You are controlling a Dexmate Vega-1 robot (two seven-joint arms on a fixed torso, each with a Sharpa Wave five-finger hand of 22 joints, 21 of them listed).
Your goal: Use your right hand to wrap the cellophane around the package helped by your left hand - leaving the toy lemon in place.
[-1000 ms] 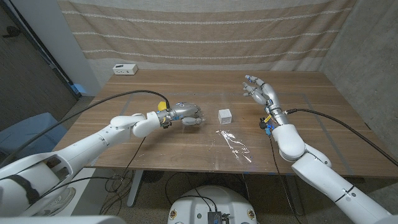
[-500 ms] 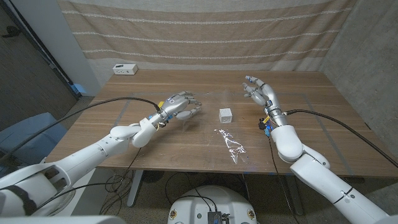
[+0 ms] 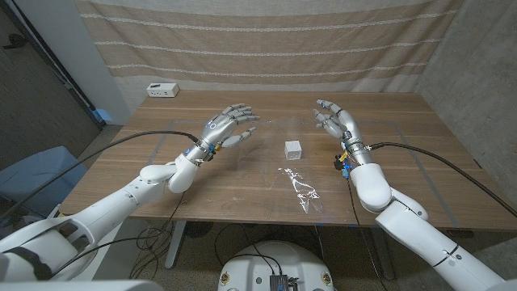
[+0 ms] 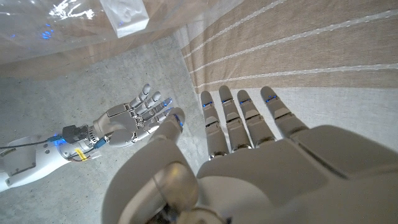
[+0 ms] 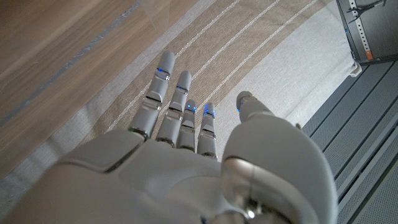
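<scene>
Both arms are raised above the tabletop (image 3: 242, 194) with nothing in their grasp: the left robot hand (image 3: 227, 127) hangs with its fingers spread and slightly curled, and the right robot hand (image 3: 338, 121) is held up with its fingers apart as well. Between them, nearer the right side, the small white package (image 3: 292, 149) sits on a sheet of clear cellophane (image 3: 300, 188), whose crinkled near edge catches the light just in front of the package. No toy lemon can be made out. The wrapping looks not yet begun, though the left robot hand has just risen from down at the film. To do it well, the right robot hand should come down on the loose crinkled edge rather than on the package, pinching only the film so the package does not slide. The left robot hand would best settle lightly on or beside the package to steady it while the sheet is drawn up and over. The film is thin and hard to see, so a slow, low approach seems wise.
</scene>
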